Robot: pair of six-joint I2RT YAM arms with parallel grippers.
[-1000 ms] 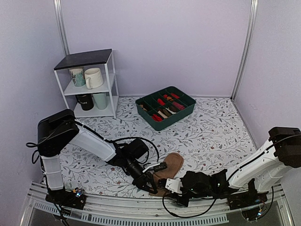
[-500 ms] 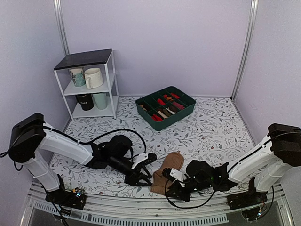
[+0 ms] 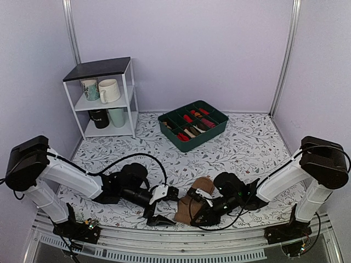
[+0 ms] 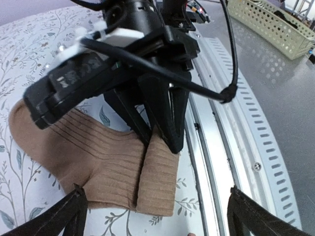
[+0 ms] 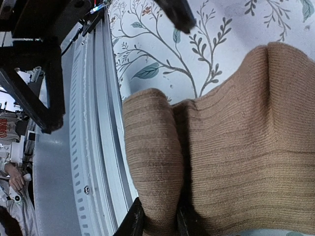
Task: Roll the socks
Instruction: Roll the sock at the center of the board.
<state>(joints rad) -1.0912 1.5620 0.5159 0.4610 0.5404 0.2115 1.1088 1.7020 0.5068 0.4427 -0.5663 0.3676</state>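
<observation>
The socks [image 3: 196, 198], tan-brown and ribbed, lie on the floral-patterned bench [image 3: 247, 148] close to its near edge, between the two arms. Their far end lies flat, pointing away from the rail. Their near end is turned over into a short thick fold beside the metal rail [image 3: 181, 253].

The right pincer [image 3: 198, 212] is clamped on that fold. In the right wrist view its two fingertips press in from either side at the bottom of the frame, with the rolled-over knit [image 5: 152, 162] squeezed between them and the rest of the socks [image 5: 241, 132] spreading flat to the right. The left wrist view shows the same grip from the other side: the right pincer [image 4: 165, 135] comes down with its dark fingers on the crease where the fold [image 4: 157, 177] meets the flat part of the socks [image 4: 83, 152].

The left pincer [image 3: 164, 207] sits low over the bench just left of the socks, jaws spread wide and holding nothing. Its own fingertips [image 4: 74, 214] show at the bottom corners of its wrist view, well apart, with the folded end in front of them.

Farther back stand a green divided tray [image 3: 193, 125] holding rolled socks and a white shelf rack [image 3: 129, 98] with mugs [image 3: 108, 90]
</observation>
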